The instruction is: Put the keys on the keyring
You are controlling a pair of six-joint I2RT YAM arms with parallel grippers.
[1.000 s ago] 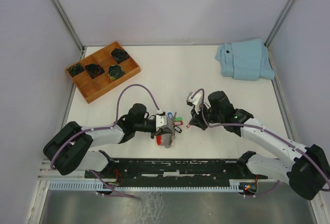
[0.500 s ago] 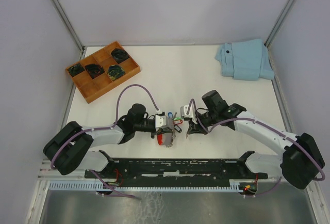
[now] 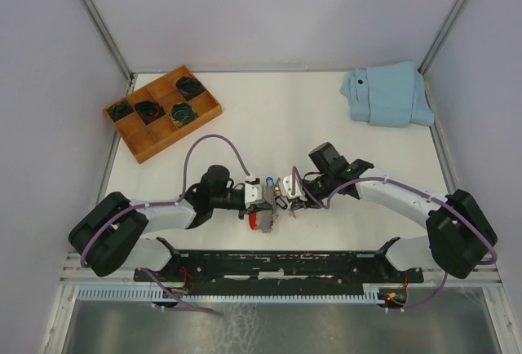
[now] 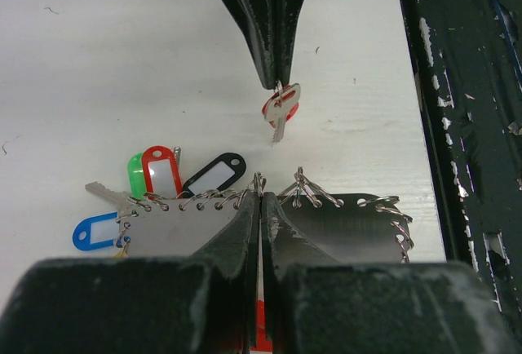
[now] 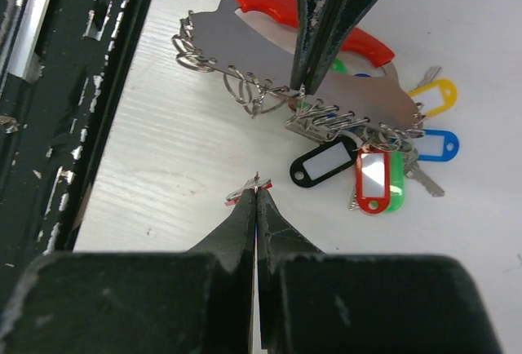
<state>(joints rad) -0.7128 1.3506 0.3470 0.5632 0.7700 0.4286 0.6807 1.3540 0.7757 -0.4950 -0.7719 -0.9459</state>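
Inspecting the near edge of the counter (image 3: 269, 126), about midway along it, you will find the two pincers opposed tip to tip. The left pincer (image 4: 261, 199) is clamped on a small wire ring (image 4: 258, 181) at the rim of the keyring (image 5: 367, 97). The keyring lies flat, its red curved band (image 5: 261, 3) on the left side, clear of the dark rail (image 4: 473, 126) along that edge. The right pincer (image 5: 256, 191) is clamped on the head of a silver key (image 4: 281, 109) with a red tag behind it.

Governing relation: the key lies straight ahead of the held ring, near it but apart, and offset slightly toward the near edge. Its long axis runs across the line between the two pincers, blade pointing down.

The right arm carries the key, so it is the one to close the gap. Both arms reach inward, low over the counter, their fingers roughly parallel to the near edge.

Judgement: the blade points down, not at the ring. You should expect to re-angle the key before threading.
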